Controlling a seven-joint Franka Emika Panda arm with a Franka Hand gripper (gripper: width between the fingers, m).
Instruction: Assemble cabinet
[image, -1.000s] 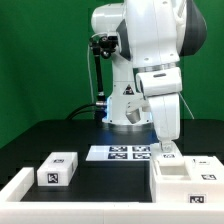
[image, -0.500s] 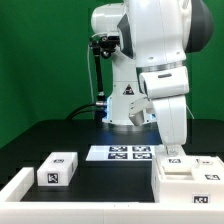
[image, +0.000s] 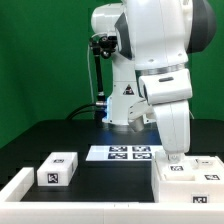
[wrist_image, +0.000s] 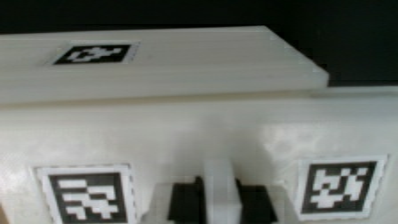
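Note:
The cabinet (image: 188, 182), a large white box-like body with black-and-white tags, stands at the front of the exterior view's right. My gripper (image: 172, 158) is down on its top edge. In the wrist view the cabinet (wrist_image: 178, 110) fills the frame, with one tag on each side of my gripper (wrist_image: 221, 200). The two dark fingers (wrist_image: 189, 200) stand close together with a thin white piece of the cabinet's top part between them, so the gripper looks shut on it. The fingertips themselves are visible on both sides of the white plastic.
A small white tagged block (image: 57, 170) lies at the front of the exterior view's left, with another white part (image: 14, 186) at the left edge. The marker board (image: 126, 153) lies in front of the robot base (image: 125, 105).
My gripper has moved toward the exterior view's right and slightly down. The tagged white top part under it has shifted the same way.

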